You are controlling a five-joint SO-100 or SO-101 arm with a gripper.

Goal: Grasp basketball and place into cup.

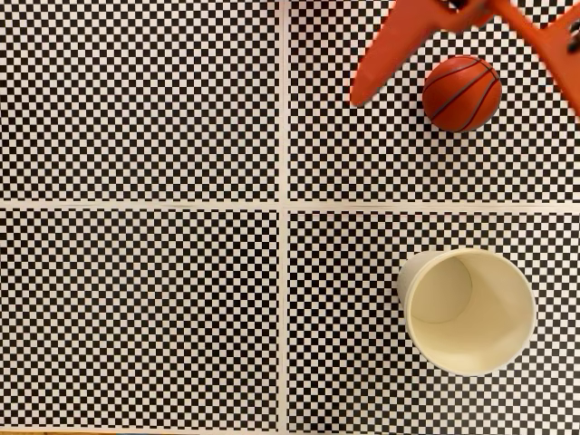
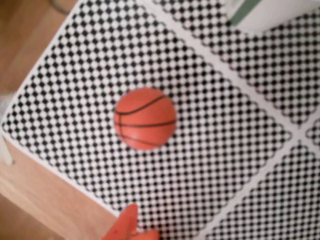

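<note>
The basketball (image 1: 461, 92) is a small orange-red ball with black seams, lying on the checkered mat at the upper right of the fixed view. My orange gripper (image 1: 467, 101) comes in from the top edge and is open wide, one finger on each side of the ball and neither touching it. The cream-white cup (image 1: 471, 311) stands upright below the ball, mouth open and nothing inside. In the wrist view the basketball (image 2: 145, 118) sits near the middle, and an orange fingertip (image 2: 127, 225) pokes in at the bottom edge.
White seams (image 1: 284, 207) split the checkered mat (image 1: 136, 109) into four panels. The wrist view shows the mat's edge and the bare wooden table (image 2: 45, 195) at the left, and a blurred white and green object (image 2: 250, 10) at the top right.
</note>
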